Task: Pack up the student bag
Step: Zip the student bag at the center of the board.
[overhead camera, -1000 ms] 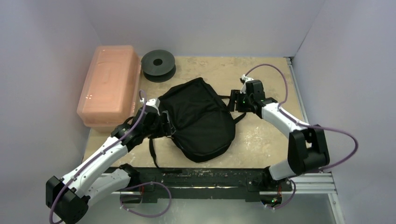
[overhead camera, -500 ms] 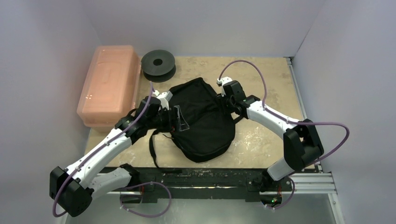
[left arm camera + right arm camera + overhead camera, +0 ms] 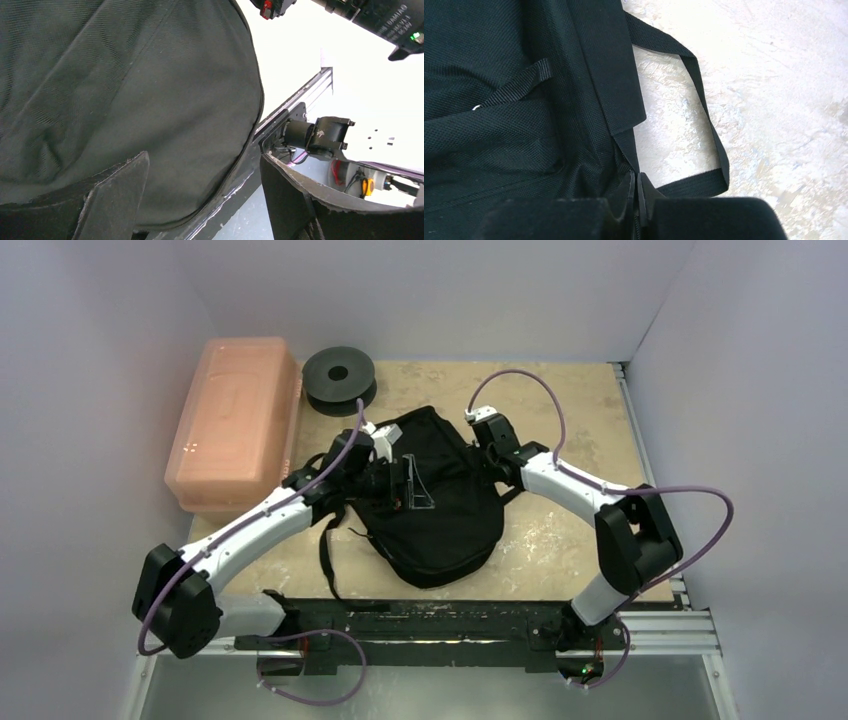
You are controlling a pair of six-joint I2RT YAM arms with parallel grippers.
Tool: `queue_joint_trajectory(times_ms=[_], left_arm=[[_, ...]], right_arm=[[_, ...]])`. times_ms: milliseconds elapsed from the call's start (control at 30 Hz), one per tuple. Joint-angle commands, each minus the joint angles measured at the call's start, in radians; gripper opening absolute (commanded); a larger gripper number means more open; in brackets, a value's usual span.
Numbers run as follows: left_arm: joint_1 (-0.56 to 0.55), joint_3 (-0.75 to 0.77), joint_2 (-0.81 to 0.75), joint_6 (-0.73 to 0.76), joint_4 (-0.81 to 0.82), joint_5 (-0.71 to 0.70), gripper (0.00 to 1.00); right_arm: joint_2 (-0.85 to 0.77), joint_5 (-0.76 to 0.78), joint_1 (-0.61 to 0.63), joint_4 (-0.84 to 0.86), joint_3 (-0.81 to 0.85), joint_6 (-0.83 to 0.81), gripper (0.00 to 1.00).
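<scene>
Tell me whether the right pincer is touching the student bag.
Touching. The right wrist view shows the right pincer closed, its tips pinching the edge fabric of the student bag, with no gap between them.

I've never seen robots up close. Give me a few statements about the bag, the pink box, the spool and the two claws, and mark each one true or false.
1. The student bag lies on the table between the two arms. True.
2. The pink box sits on top of the bag. False: it stands on the table to the left of the bag.
3. The left gripper is wide open over the bag. True.
4. The right gripper is wide open. False: its jaws are closed together at the bag's right edge.
5. The black spool is inside the bag. False: it lies on the table beside the pink box.
</scene>
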Motion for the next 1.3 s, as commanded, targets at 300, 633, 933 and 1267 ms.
queue_joint_trajectory(times_ms=[300,633,933,1267], left_arm=[[-0.015,0.257,0.368,-0.164,0.221,0.018,0.73],[0.02,0.396,0.664,-0.191,0.263,-0.12,0.7],[0.052,0.493,0.789,-0.195,0.242,-0.202,0.71],[0.055,0.349,0.699,-0.153,0.302,-0.13,0.71]], right_arm=[[-0.198,0.003,-0.011,0.122,-0.155,0.269,0.0],[-0.393,-0.308,-0.194,0.335,-0.379,0.372,0.0],[-0.496,-0.495,-0.191,0.152,-0.409,0.374,0.0],[-0.399,-0.399,-0.195,0.104,-0.27,0.288,0.0]])
